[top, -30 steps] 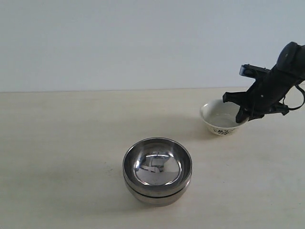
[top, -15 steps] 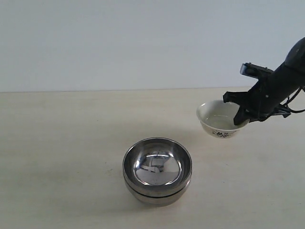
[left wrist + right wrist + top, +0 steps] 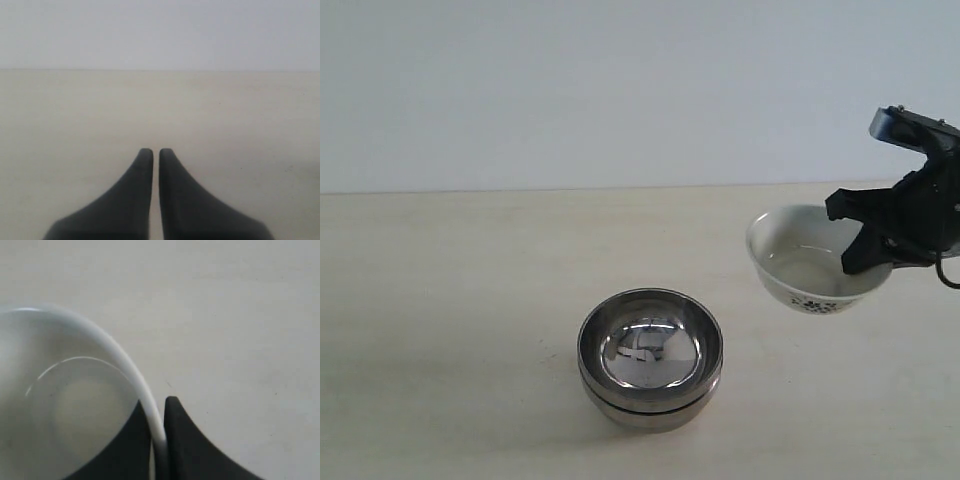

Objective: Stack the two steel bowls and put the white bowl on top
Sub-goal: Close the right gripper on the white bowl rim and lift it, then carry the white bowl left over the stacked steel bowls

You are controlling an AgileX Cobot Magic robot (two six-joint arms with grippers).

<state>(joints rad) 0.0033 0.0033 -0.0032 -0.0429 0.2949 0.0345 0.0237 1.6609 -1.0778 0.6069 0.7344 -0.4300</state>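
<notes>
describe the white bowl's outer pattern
Dark floral print on the bowl; best in the exterior view.

Right gripper [image 3: 861, 262] at far right of exterior view, angled down, fingers clamped on white bowl [image 3: 798, 268] rim, one inside, one outside. Left gripper [image 3: 151, 151] level, fingers together, thin slit between, holding nothing

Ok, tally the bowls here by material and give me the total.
steel bowls: 2, stacked one inside the other
white bowl: 1, gripped at its rim by the right gripper
Total: 3 bowls
</notes>
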